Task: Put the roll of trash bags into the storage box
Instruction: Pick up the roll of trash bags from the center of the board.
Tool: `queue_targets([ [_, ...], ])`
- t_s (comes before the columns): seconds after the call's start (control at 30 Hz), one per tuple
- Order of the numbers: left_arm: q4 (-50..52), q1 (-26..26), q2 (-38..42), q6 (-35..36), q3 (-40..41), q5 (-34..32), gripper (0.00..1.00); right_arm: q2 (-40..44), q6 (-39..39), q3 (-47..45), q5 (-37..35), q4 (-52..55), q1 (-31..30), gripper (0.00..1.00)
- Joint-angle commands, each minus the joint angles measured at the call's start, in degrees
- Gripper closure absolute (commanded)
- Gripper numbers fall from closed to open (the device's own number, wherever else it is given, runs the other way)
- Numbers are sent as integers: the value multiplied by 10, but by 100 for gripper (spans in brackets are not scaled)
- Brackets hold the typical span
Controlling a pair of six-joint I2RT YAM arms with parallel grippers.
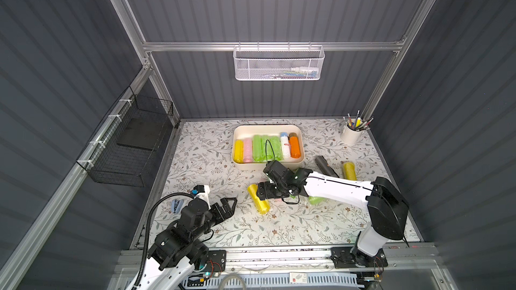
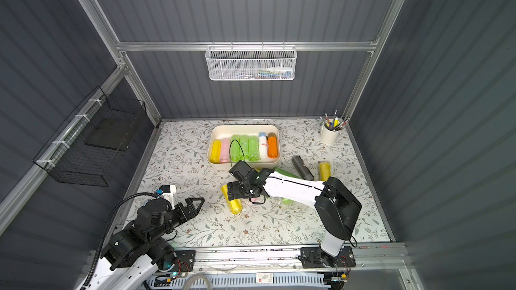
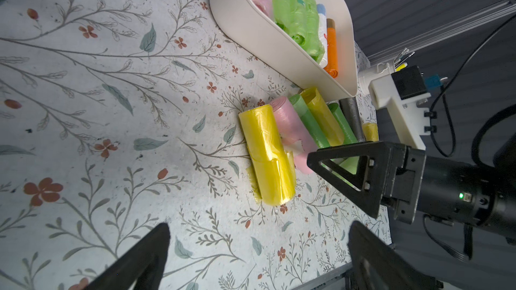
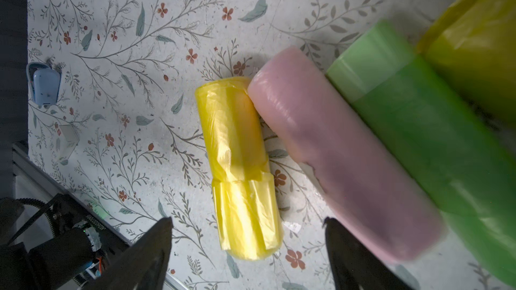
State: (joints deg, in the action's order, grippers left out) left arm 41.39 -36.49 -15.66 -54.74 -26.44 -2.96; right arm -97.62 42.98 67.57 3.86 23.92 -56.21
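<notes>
- The left end effector (image 3: 257, 258) hovers over the near left part of the floral worktop (image 1: 209, 163), its fingers spread wide and empty.
- The yellow roll of trash bags (image 4: 240, 163) lies on its side near the middle of the worktop, outside the storage box and in front of it.
- The right end effector (image 4: 248, 220) points down over this roll. Its fingers are spread, one on each side of the roll's end, with a gap at both, so nothing is pinched.
- The pink roll (image 4: 335, 149) touches the yellow roll with one end, and a green roll (image 4: 418, 124) lies against its far flank.
- The storage box (image 1: 248, 164) stands farther back at centre and holds a row of rolls laid side by side.
- The dark grey roll (image 1: 325, 166) and the second yellow roll (image 1: 349, 171) lie on the worktop to the right of the box.
- The pen cup (image 1: 351, 135) stands in the far right corner.
</notes>
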Motion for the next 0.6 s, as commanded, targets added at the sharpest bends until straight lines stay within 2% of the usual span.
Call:
queue_targets([
  [0.0,18,-2,-21,-11,0,4,0,-6,-6,12,12,-4,-6,19],
  [0.2,20,-2,-42,-3,-13,-2,0,-32,-15,28,16,3,-9,27],
  [0.57,28,-2,-34,-8,-13,-13,0,-74,-20,52,25,11,-17,28],
])
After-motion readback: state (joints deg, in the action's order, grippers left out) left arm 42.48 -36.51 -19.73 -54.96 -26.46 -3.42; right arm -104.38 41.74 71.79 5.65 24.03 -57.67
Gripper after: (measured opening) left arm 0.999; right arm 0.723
